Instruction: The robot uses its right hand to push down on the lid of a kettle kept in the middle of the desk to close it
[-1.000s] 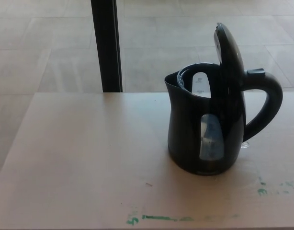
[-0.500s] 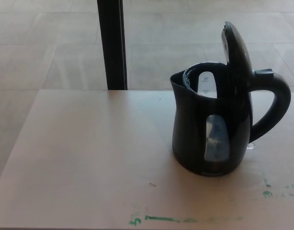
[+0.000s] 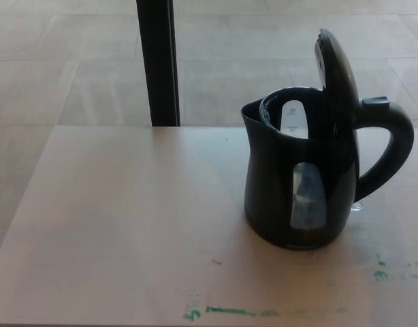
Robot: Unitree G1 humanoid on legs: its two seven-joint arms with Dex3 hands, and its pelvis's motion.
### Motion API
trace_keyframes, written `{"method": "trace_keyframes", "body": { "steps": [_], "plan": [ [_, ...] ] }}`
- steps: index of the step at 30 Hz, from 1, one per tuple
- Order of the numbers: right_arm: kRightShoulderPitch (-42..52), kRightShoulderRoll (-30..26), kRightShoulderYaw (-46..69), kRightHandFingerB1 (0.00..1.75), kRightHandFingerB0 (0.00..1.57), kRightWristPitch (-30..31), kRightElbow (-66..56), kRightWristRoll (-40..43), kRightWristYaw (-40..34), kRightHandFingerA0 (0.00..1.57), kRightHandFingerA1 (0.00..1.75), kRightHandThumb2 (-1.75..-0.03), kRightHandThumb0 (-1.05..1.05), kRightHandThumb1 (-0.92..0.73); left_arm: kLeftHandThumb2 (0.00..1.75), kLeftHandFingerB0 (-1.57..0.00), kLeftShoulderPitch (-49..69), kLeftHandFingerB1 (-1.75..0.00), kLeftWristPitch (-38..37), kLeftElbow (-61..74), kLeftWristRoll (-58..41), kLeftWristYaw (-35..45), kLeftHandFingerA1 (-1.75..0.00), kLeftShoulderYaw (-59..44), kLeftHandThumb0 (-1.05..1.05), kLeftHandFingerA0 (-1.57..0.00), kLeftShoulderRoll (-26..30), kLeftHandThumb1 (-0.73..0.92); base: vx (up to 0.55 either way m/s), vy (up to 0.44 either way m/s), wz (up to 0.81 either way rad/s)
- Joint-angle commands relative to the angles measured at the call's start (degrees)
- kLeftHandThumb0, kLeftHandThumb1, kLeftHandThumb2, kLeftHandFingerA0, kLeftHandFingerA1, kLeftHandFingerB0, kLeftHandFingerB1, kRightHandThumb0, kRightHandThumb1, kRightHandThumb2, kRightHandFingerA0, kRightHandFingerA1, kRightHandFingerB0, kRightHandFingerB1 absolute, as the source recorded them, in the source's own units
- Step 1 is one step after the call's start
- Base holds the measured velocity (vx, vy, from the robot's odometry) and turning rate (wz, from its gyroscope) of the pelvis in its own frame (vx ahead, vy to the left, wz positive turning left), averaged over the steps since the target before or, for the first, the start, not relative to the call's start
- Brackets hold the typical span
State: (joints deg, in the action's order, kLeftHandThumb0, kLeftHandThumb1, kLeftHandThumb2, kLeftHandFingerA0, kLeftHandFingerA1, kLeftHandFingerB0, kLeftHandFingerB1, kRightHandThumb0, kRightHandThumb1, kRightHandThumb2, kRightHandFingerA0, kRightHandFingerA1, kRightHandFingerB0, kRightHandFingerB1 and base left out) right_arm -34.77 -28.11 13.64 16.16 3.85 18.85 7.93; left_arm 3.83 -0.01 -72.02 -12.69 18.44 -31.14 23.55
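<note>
A black electric kettle (image 3: 277, 184) stands upright on the light wooden desk (image 3: 127, 218), right of the middle. Its lid (image 3: 335, 71) is swung up and stands nearly vertical above the handle (image 3: 393, 150), which points right. The round mouth is uncovered, and a clear water window shows on the side. Neither of my hands shows in the head view.
A black vertical post (image 3: 158, 61) rises behind the desk's far edge at centre left. Green paint marks (image 3: 229, 311) run along the desk's near edge and at the right. Tiled floor lies beyond the desk.
The whole picture shifted slightly between the earliest frame and now, so the camera moved. The kettle and its lid kept their pose.
</note>
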Motion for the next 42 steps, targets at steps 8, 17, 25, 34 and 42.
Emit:
{"method": "trace_keyframes", "body": {
  "steps": [8, 17, 25, 34, 42],
  "plan": [
    [-11.65, 1.45, -10.5, 0.45, 0.56, -0.72, 12.68, -9.84, 0.69, 0.64, 0.53, -0.66, -0.7, -0.86, 0.68, -0.36, 0.21, -0.4, 0.55, -0.41, -1.21, 1.49, -0.46, 0.6, -0.88, -0.47, 2.26, 0.92, 0.0, 0.0, 0.0],
    [-18.97, 2.4, -13.99, 0.45, 0.52, -4.31, 23.27, -14.27, 1.37, 0.6, 0.52, -0.65, -0.69, -0.85, 0.68, -0.37, 0.53, -0.4, 0.42, -0.55, -2.13, 0.7, -0.46, 0.66, -0.88, -0.48, 2.38, 0.91, 0.0, 0.0, 0.0],
    [-22.79, 2.32, -18.78, 0.44, 0.51, -8.99, 31.28, -20.63, 0.45, 0.61, 0.49, -0.66, -0.68, -0.88, 0.68, -0.33, 0.93, -0.39, 0.71, -0.47, -2.31, 2.2, -0.45, 1.29, -0.89, -0.46, 2.82, 0.92, 0.0, 0.0, 0.0],
    [-24.05, 7.3, -24.29, 0.42, 0.54, -10.69, 33.7, -25.59, 0.31, 0.58, 0.5, -0.65, -0.67, -0.84, 0.79, -0.37, 1.65, -0.44, 0.4, 0.15, -1.55, 2.02, -0.5, 2.95, -0.9, -0.47, 3.09, 0.82, 0.0, 0.0, 0.0],
    [-26.7, 10.11, -32.72, 0.45, 0.53, -11.68, 33.13, -32.38, 1.43, 0.57, 0.65, -0.65, -0.73, -0.85, 0.68, -0.38, 1.46, -0.38, -0.06, 0.13, -1.99, 2.94, -0.44, 3.91, -0.87, -0.48, 3.36, 0.92, 0.0, 0.0, 0.0]
  ]
}}
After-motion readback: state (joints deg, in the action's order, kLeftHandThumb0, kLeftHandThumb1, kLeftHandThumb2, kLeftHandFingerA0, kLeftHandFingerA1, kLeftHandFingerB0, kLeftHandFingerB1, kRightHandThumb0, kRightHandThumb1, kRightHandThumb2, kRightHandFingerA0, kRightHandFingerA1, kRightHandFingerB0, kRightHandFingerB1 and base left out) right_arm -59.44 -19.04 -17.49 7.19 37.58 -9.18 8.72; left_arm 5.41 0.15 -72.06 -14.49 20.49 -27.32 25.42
